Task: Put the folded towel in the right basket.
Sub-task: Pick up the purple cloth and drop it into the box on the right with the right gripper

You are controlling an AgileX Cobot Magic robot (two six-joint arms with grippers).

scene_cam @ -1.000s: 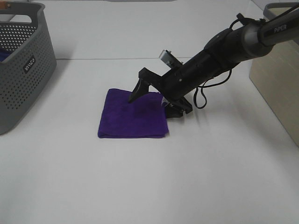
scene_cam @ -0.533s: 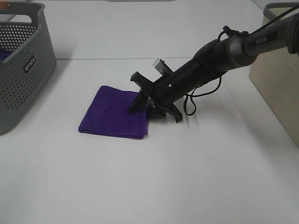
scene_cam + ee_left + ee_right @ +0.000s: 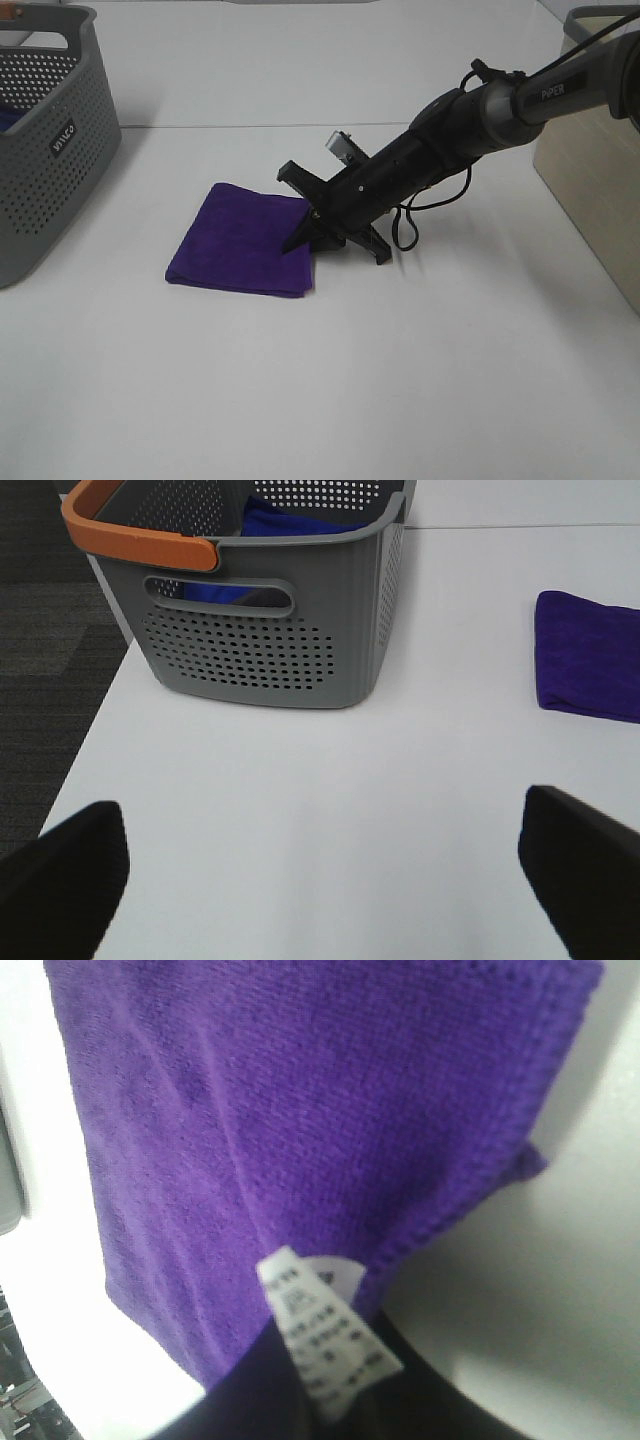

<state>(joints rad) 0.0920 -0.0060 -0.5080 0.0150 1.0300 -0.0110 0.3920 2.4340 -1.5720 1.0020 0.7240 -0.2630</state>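
Note:
The folded purple towel [image 3: 235,240] lies flat on the white table, left of centre. My right gripper [image 3: 302,238] reaches in from the right and is closed on the towel's right edge, with the upper finger on top of the cloth. In the right wrist view the towel [image 3: 300,1110] fills the frame, with its white label [image 3: 325,1325] over a dark finger. The right basket [image 3: 590,160], beige, stands at the right edge. My left gripper [image 3: 330,865] is open and empty above bare table, and the towel [image 3: 590,665] lies far from it.
A grey perforated basket [image 3: 50,140] with an orange handle [image 3: 135,535] stands at the far left, with blue cloth [image 3: 290,520] inside. The right arm's cable [image 3: 405,225] hangs beside the gripper. The table's left edge drops to dark floor [image 3: 50,630].
The right gripper pushed the towel to the left across the table, and its jaws have closed in on the towel's right edge. The towel has stayed put over the last half second.

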